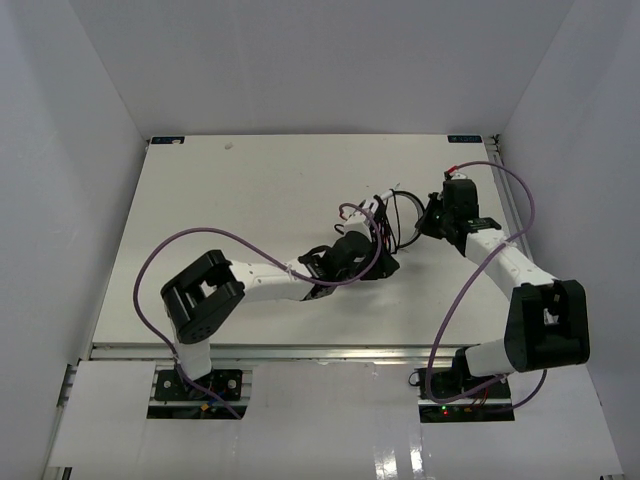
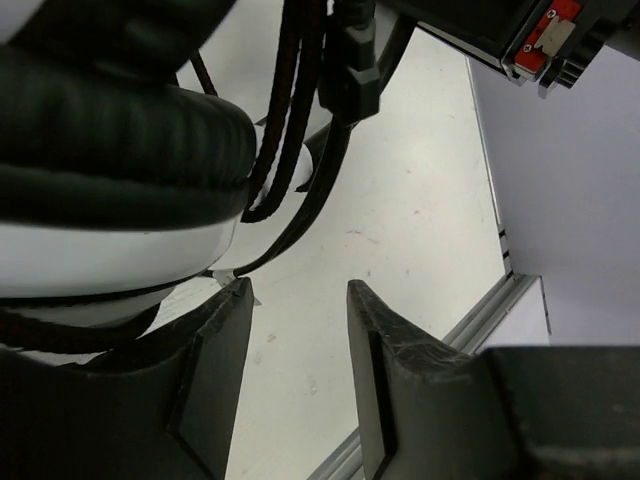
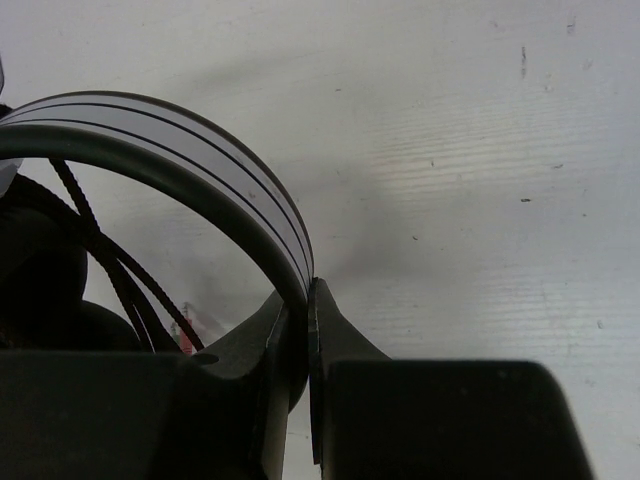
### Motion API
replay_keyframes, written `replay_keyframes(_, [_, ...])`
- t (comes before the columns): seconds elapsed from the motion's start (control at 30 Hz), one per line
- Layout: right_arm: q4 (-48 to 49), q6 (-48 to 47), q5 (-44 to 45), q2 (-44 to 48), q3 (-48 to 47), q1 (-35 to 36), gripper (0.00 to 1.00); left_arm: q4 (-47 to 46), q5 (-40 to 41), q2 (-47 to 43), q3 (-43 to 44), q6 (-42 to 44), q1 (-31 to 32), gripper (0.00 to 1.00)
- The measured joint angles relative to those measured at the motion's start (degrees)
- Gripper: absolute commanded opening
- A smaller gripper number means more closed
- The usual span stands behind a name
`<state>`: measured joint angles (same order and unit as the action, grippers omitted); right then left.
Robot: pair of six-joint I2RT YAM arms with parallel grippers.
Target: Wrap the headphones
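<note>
The headphones are held up above the middle of the table between the two arms. Their white headband arcs across the right wrist view, and my right gripper is shut on it. A black ear pad on a white cup fills the upper left of the left wrist view, with loops of the thin black cable hanging beside it. My left gripper is open and empty just below the ear cup. A red plug shows under the headband.
The white table has a metal rail along its near edge. White walls close in the left, right and back. Thick purple arm cables loop beside both arms.
</note>
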<state>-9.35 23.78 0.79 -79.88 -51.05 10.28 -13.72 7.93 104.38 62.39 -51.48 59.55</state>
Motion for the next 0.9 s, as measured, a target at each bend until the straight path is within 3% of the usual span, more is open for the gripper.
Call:
replay_keyframes(0.33, [3.2,-0.2,-4.0,-15.2,-4.2,0.0,0.08,0.7,-1.1,-1.7,-7.1,2.4,-2.4,0.63])
replay_keyframes(0.53, [3.4,-0.3,-5.0,-21.8,-7.8,0.0,0.10,2.1,-1.2,-10.1,-12.9,4.8,-2.4,0.64])
replay_keyframes(0.57, [3.4,-0.3,-5.2,-22.2,-8.2,0.0,0.17,2.4,-1.0,-12.3,-14.0,5.2,-2.4,0.64])
replay_keyframes(0.6, [3.4,-0.4,-5.4,-22.5,-8.6,0.0,0.34,2.7,-0.9,-14.4,-15.1,5.5,-2.4,0.65])
replay_keyframes(0.77, [4.0,-1.9,-6.3,-22.6,-9.6,0.0,0.93,4.6,0.0,-23.5,-19.5,7.3,-2.4,0.71])
replay_keyframes(0.87, [4.3,-3.1,-6.5,-22.0,-9.5,0.0,0.90,7.1,0.4,-28.8,-21.8,9.0,-2.4,0.79])
replay_keyframes(0.9, [4.3,-3.6,-6.4,-21.6,-9.3,0.0,0.90,8.3,0.6,-30.9,-22.5,9.6,-2.4,0.89])
